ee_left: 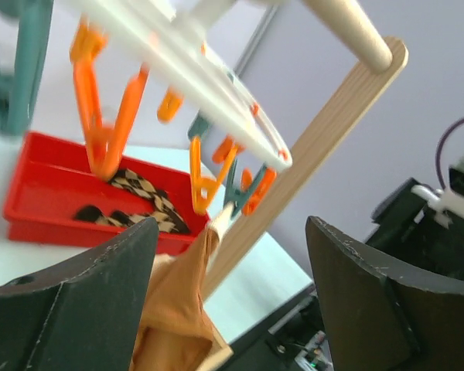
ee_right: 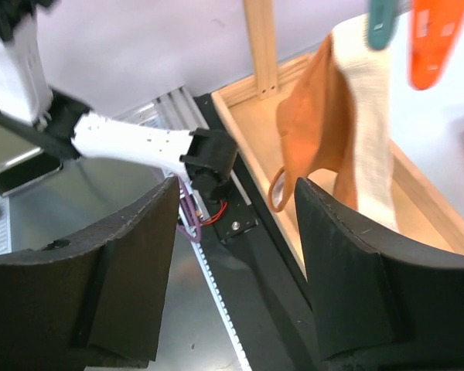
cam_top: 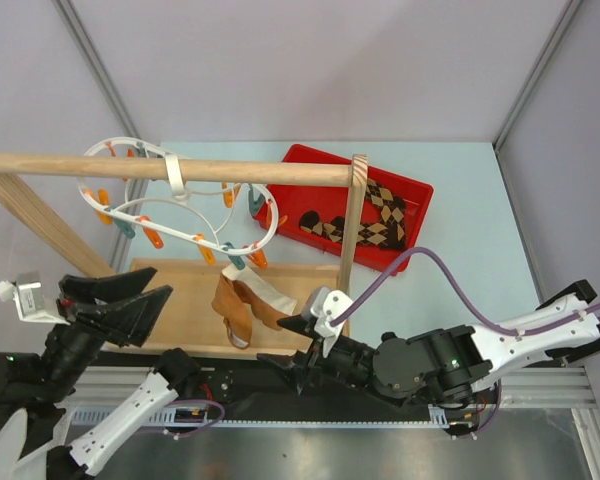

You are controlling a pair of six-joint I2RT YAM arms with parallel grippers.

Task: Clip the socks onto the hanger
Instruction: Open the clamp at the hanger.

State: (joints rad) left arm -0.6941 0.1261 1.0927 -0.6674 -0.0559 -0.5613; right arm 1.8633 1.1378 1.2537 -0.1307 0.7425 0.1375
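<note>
The white wavy hanger (cam_top: pixel 130 141) with orange and teal pegs hangs from the wooden rod (cam_top: pixel 240 171). It also shows in the left wrist view (ee_left: pixel 185 77). Argyle socks (cam_top: pixel 375 215) lie in the red tray (cam_top: pixel 310 160), and they show in the left wrist view too (ee_left: pixel 143 189). A plain orange-tan sock with a cream cuff (cam_top: pixel 242 305) hangs from a teal peg (ee_right: pixel 383 19). My left gripper (cam_top: pixel 150 300) is open and empty, left of that sock (ee_left: pixel 174 309). My right gripper (cam_top: pixel 282 343) is open and empty, just below and right of it (ee_right: pixel 313 116).
The wooden frame has a flat base board (cam_top: pixel 180 300), a slanted leg at the left (cam_top: pixel 40 215) and an upright post (cam_top: pixel 352 230) in front of the red tray. Grey walls close the back and sides. A metal rail (cam_top: pixel 380 440) runs along the near edge.
</note>
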